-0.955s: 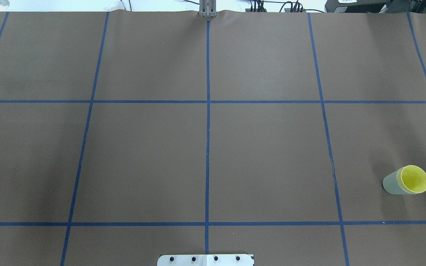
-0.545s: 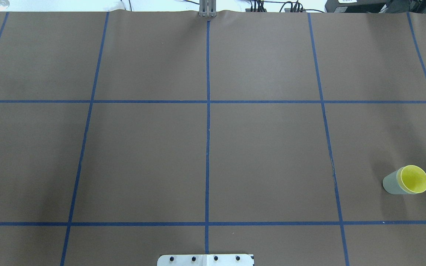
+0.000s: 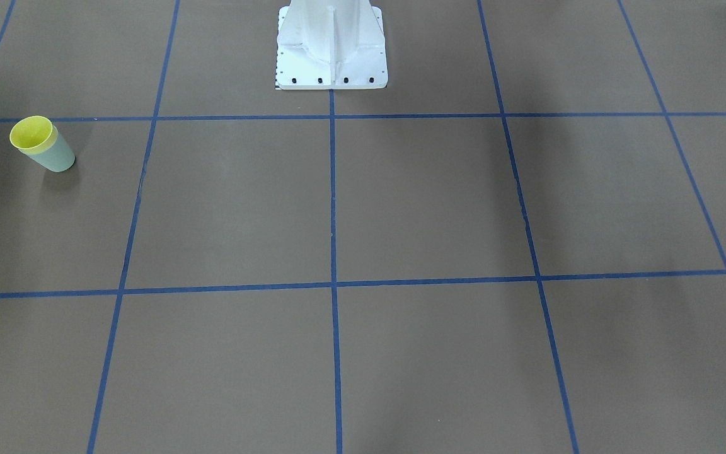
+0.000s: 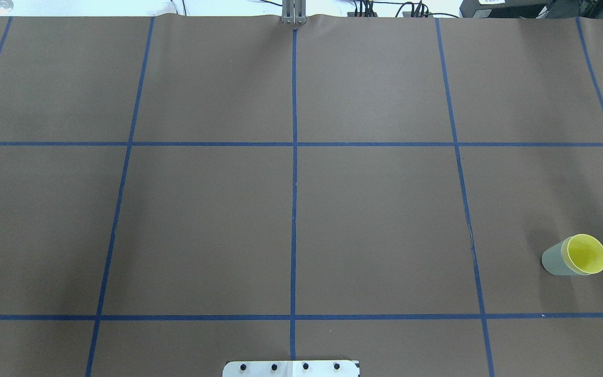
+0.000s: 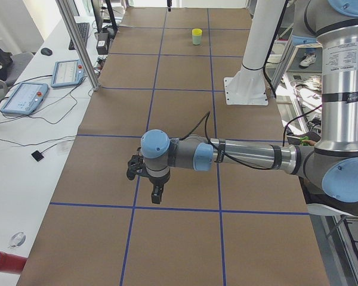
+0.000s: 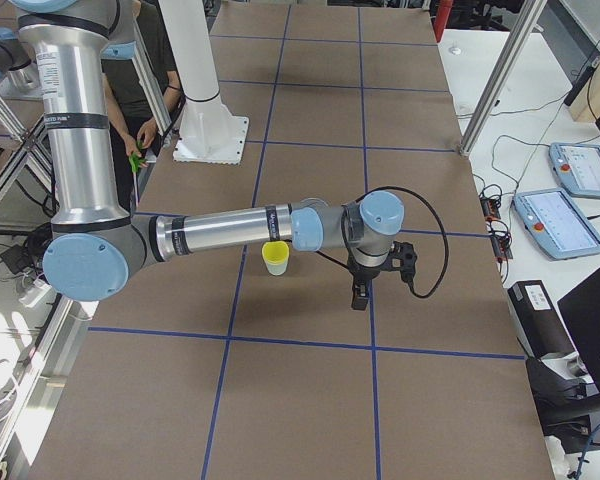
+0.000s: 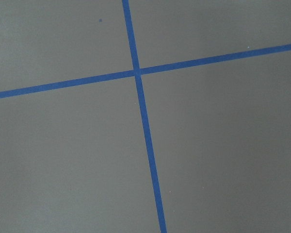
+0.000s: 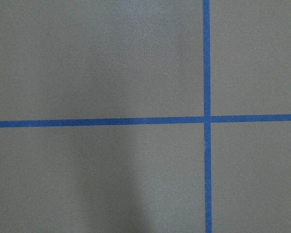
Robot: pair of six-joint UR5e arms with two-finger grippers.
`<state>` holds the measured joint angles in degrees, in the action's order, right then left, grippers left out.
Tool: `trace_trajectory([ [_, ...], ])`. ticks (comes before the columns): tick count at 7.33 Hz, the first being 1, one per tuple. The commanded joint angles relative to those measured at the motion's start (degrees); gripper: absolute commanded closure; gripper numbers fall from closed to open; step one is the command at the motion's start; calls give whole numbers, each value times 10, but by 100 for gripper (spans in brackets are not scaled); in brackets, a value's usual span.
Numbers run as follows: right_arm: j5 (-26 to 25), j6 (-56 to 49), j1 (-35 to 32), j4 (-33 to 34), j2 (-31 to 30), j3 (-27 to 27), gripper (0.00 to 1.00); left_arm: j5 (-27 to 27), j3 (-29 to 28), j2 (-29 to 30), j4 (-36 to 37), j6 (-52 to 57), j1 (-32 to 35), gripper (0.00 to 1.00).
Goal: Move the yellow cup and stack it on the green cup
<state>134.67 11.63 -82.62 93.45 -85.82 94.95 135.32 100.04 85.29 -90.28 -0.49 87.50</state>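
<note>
**Nothing moved; the stack stands**

You see no shift since before: the yellow cup sits nested in the green cup, on the table at the robot's right. The task looks finished. For the left gripper and the right gripper, you cannot tell how the jaws stand.

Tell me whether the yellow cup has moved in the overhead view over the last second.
No. The yellow cup still sits nested in the green cup, keeping the same gap from the blue tape line on the robot's side.
</note>
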Motion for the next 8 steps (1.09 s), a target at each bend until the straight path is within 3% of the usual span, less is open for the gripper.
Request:
trace_trajectory([
  [1, 3, 3, 0, 0, 0, 1, 0, 5, -5, 8, 2, -29, 0, 0],
  [8, -5, 2, 3, -3, -1, 0, 0, 8, 2, 5, 2, -29, 0, 0],
])
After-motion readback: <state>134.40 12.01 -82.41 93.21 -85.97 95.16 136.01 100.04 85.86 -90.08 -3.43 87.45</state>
